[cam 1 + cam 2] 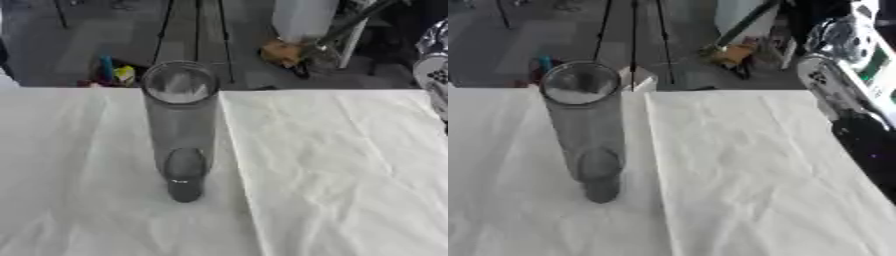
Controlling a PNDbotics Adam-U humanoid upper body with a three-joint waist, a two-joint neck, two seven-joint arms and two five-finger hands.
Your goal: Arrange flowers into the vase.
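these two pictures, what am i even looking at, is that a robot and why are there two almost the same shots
Both pictures come from one moment, taken by the two eyes of a camera in a humanoid robot's head, looking down at the table in front of it. That is why they nearly match.

The table is covered by a wrinkled white cloth. On it stands a tall clear glass vase, upright, with nothing inside. No flowers show in either picture yet.

The black and silver shape along the right edge of the right eye view is the robot's right arm, coming in from the right side. Its hand is out of the picture, and so is the left hand, so nothing is seen to be held. Behind the table is room clutter on the floor.
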